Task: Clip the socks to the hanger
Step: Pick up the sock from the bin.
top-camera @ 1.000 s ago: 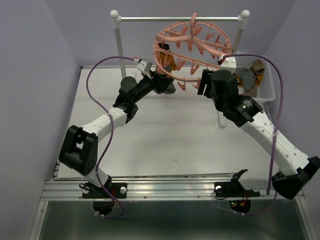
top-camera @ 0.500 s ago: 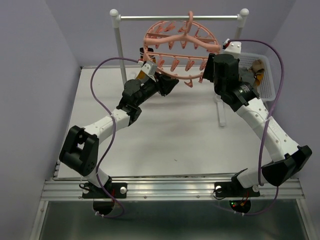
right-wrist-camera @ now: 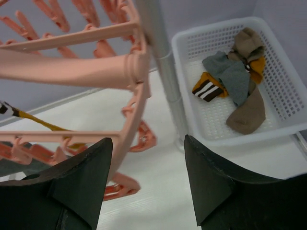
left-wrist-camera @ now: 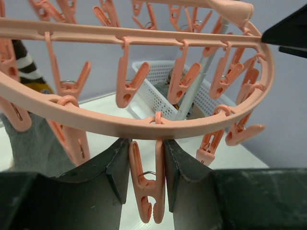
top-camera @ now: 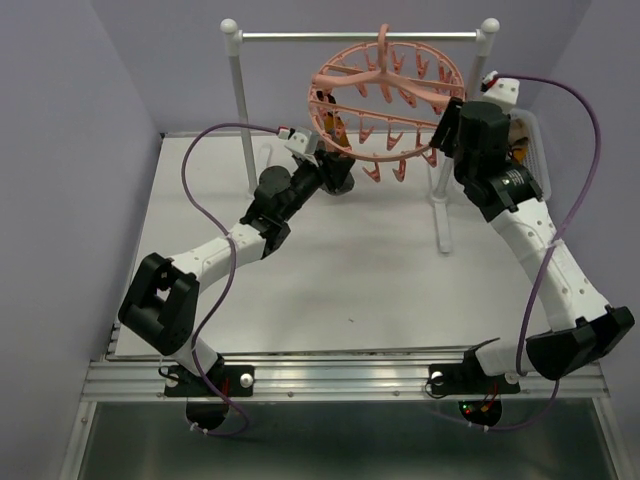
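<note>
The hanger [top-camera: 385, 95] hangs from the rail [top-camera: 300, 37] at the far side of the desk [top-camera: 340, 270]. The left hand [left-wrist-camera: 147, 158] is clamped on one dangling clip [left-wrist-camera: 146, 196] at the ring's near left edge. The right hand [right-wrist-camera: 147, 141] stands apart by the ring's right rim, gripping nothing. A striped sock [left-wrist-camera: 26, 67] hangs on the hanger's left side; other socks [right-wrist-camera: 235, 81] lie in the basket [right-wrist-camera: 288, 120], far right.

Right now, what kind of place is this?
Probably a robot test cell staged for laundry: plain walls around a white table, a pink hanger on a rail stand, a basket of socks.
</note>
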Robot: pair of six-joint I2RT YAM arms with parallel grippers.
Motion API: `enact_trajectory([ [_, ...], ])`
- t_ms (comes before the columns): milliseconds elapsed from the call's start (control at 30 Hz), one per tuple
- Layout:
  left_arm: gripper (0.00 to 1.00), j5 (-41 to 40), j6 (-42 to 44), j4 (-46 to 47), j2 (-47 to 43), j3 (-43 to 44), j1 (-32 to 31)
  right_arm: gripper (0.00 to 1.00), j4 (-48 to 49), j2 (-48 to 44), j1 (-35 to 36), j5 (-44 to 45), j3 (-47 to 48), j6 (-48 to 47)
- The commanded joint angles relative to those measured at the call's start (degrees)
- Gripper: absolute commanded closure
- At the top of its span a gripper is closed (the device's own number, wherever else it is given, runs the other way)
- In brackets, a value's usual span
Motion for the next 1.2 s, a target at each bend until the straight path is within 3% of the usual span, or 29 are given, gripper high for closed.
enact_trajectory([
  [0, 1.0, -5.3, 1.1, 1.51, -2.07, 1.9, -0.17, 0.33, -2.53, -3.94, -9.11, -5.48, -0.73, 3.94],
  [233, 1.0, -5.47, -0.22, 0.89, -1.01, 3.22, -0.09, 0.31, -4.04, 0.97, -29.49, -20.77, -3.72, 6.32],
  [367, 1.0, -5.47, -0.93, 0.36, -0.66, 3.84, -0.09, 0.31, -3.95, 9.04, -35.58, -26.59, -1.45, 3.96],
  [567, 1.0, -6.44, -0.75, -0.25, -1.62, 3.4, -0.17, 0.28, -2.9, 28.11, -36.12, -26.79, 8.56, 0.34],
  [800, 1.0, -5.91, -1.45, -1.13, -1.72, 3.66, -0.26, 0.29, -1.85, 48.84, -36.12, -22.48, 30.6, 1.83],
  [1033, 1.0, -6.35, -1.19, -2.27, 0.04, 5.33, -0.35, 0.37, 0.09, 62.57, -36.12, -18.78, 41.27, 2.27],
  [1167, 1.0, -6.96, -0.93, -2.54, 0.57, 6.3, -0.44, 0.4, 0.26, 65.49, -36.12, -18.69, 42.95, 2.27],
])
